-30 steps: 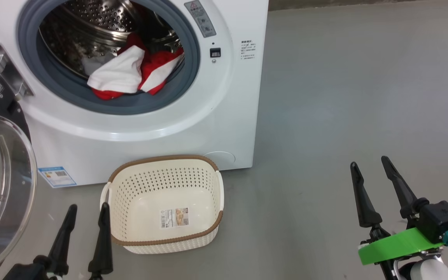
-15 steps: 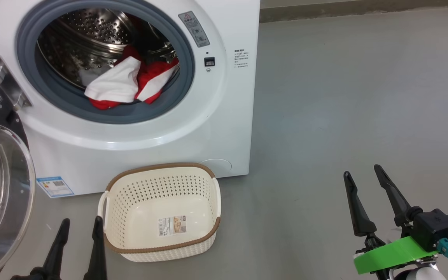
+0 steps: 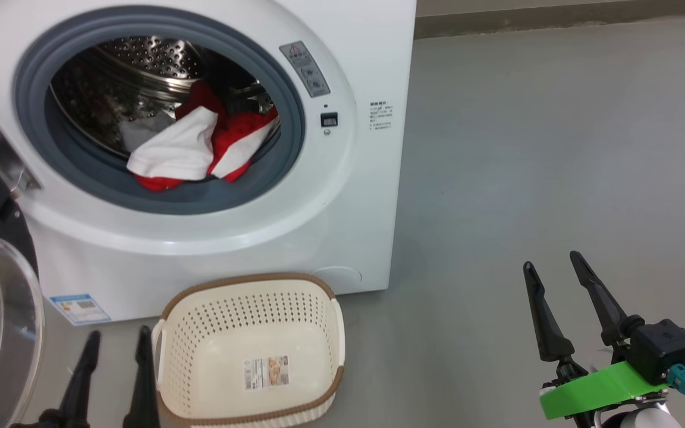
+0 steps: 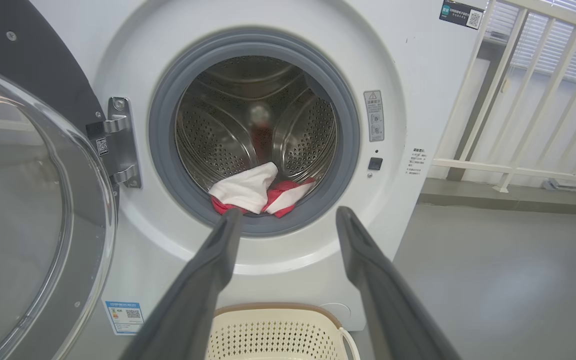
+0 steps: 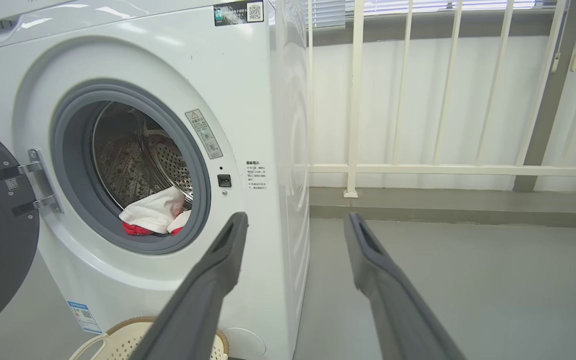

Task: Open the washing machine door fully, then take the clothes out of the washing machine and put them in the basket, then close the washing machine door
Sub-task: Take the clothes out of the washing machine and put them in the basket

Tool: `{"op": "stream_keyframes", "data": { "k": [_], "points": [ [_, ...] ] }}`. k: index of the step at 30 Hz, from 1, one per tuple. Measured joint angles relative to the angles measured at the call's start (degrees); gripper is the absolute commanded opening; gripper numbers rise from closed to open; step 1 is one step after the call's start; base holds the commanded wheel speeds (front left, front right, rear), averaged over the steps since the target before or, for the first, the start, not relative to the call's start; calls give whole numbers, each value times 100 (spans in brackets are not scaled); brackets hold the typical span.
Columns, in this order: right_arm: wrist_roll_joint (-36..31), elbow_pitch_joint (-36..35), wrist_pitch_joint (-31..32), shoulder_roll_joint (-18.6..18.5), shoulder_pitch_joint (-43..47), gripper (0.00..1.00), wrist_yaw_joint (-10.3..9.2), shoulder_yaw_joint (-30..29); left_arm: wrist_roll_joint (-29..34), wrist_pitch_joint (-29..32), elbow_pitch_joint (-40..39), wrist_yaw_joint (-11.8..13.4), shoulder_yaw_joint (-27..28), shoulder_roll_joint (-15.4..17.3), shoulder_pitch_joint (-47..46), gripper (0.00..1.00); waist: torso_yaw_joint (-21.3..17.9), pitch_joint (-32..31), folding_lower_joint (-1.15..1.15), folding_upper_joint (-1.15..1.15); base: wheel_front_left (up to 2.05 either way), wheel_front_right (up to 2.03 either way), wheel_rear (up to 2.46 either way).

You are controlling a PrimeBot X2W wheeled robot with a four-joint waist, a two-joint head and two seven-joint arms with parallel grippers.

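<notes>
Clerk: Condition of the washing machine door (image 4: 28, 200)?

Inspector: Swung wide open on its metal hinge (image 4: 118, 142) at the left of the washing machine (image 3: 342, 196). The clear glass bowl bulges outward, and the black rim stands beside the opening.

Clerk: And the clothes (image 3: 191, 151)?

Inspector: Inside the washing machine, at the front of the steel drum (image 3: 140, 59). They form a red and white heap whose lower edge is draped onto the grey gasket (image 3: 158, 199). Both grippers stand clear of it.

Clerk: The basket (image 3: 247, 280)?

Inspector: On the grey floor (image 3: 527, 148), just in front of the machine and below the opening. Its pale bottom is in plain sight, with a sticker (image 3: 266, 372) on it.

Clerk: State of the left gripper (image 3: 116, 343)?

Inspector: Low at the left in the head view, just beside the basket's left handle, between basket and door. The fingers are spread fully apart and grip nothing. In its wrist view they point toward the opening, apart from it, with the clothes showing above and between the tips.

Clerk: The right gripper (image 3: 550, 261)?

Inspector: Low at the right, over bare floor and well apart from machine and basket. Its fingers are likewise spread to the full and empty. A green part (image 3: 598, 389) sits at the wrist. Its wrist view takes in the machine's front and right side — a white railing (image 5: 443, 100) stands beyond
</notes>
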Motion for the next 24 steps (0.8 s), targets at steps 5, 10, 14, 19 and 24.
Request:
{"op": "stream_keyframes", "data": {
  "k": [5, 10, 14, 19, 24],
  "points": [
    [-2, -1, 0, 0, -1, 100, 0, 9, -110, -83, -45, 65, 93, -48, -23, 100, 6, 8, 0, 0, 157, -157, 0],
    [-41, -9, 0, 1, -1, 100, 0, 14, -4, -135, -77, 240, 124, -49, -23, 100, 8, 29, 0, 0, 100, -100, 0],
    [-41, -18, 0, 1, -2, 100, 0, 18, 59, -143, -111, 248, 105, -64, -46, 100, 16, 53, 0, 0, 38, -38, 0],
    [-41, -29, 0, 1, -2, 100, 0, 20, 199, -183, -109, 248, 53, -57, -88, 100, 37, 78, 0, 0, 1, -1, 0],
    [-41, -29, 0, 1, -2, 100, 0, 22, 199, -185, -108, 248, 41, -52, -91, 100, 59, 106, 0, 0, 0, 0, 0]
  ]
}}
